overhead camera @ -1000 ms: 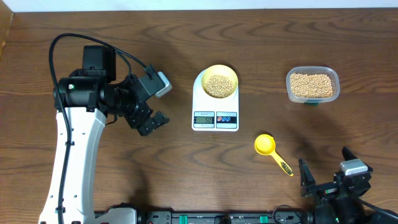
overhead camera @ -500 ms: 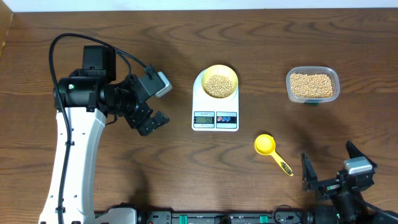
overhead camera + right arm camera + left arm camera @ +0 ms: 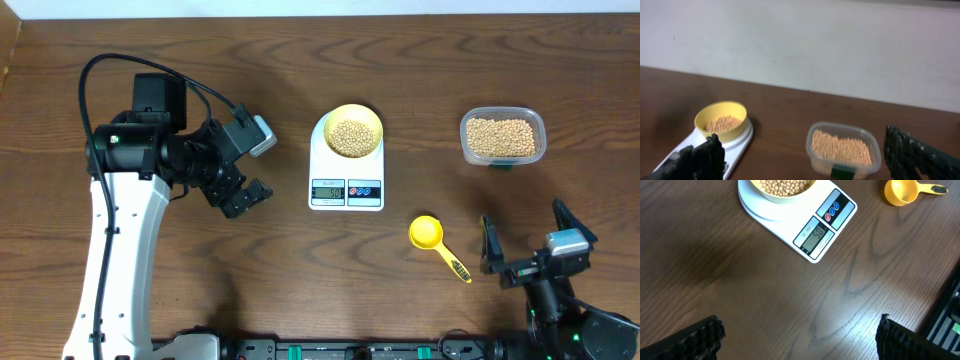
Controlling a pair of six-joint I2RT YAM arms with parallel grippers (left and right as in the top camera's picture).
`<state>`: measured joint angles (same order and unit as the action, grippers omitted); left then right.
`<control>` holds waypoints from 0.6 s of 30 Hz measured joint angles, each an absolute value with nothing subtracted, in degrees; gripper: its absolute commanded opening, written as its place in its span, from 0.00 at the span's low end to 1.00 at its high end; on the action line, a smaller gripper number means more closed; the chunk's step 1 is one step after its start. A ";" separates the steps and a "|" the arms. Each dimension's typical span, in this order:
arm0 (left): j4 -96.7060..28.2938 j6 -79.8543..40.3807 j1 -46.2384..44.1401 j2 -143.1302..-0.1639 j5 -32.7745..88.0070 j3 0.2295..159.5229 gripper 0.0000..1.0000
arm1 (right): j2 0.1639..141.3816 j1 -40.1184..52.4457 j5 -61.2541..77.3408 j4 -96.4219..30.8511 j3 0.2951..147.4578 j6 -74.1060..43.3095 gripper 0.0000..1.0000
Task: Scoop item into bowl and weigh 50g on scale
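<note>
Seeing bowl (image 3: 353, 108) sitting centred on round platform of scale (image 3: 346, 192), mid-table, resting on it. Holds a heap of beans (image 3: 353, 137), level a bit below the rim. Reading 50 on the LCD (image 3: 815, 237) from left wrist view; readable from overhead too. Got 3 buttons (image 3: 833, 212) beside the display, 1 red, 2 blue. Clear tub (image 3: 466, 136) parked well right of scale, apart from it, carrying a layer of the same beans. Yellow scoop (image 3: 438, 246) lying on table (image 3: 300, 290) in front of scale and off to its right, cup end nearer scale, handle pointing toward right gripper (image 3: 522, 228); touching neither. Got left gripper (image 3: 241, 189) hovering left of scale, near but not touching, fingers spread wide, gripping nothing. Right gripper raised at near right edge of table, fingers likewise spread wide, nothing between them, facing tub and scale per right wrist view. Both arms apart from bowl, scale, scoop and tub.
</note>
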<state>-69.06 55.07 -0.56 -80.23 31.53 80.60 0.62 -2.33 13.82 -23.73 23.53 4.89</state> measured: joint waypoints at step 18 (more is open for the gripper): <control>-69.06 55.07 -0.56 -80.23 31.53 80.60 0.99 | 0.62 -2.33 13.74 -6.17 12.23 4.89 0.99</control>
